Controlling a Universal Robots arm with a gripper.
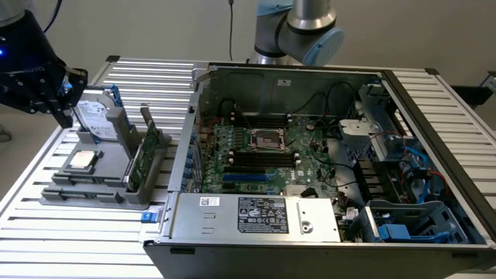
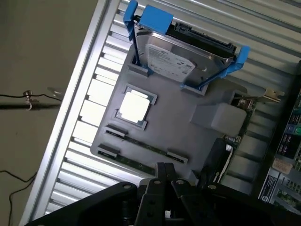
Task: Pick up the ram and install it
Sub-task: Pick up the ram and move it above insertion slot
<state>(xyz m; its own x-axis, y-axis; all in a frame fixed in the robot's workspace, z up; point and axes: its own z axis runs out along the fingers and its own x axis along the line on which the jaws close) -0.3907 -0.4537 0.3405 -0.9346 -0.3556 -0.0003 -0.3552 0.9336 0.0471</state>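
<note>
Fingers sit closed and empty, well apart from the ram standing in its holder.

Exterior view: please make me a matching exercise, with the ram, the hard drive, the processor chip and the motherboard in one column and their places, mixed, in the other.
Column 1
1. ram
2. hard drive
3. processor chip
4. motherboard

Column 2
A. lies flat on the grey holder
B. lies inside the open computer case
C. stands on edge, green, at the holder's front
D. stands on edge in a blue bracket

Pairs: 1-C, 2-D, 3-A, 4-B
</note>
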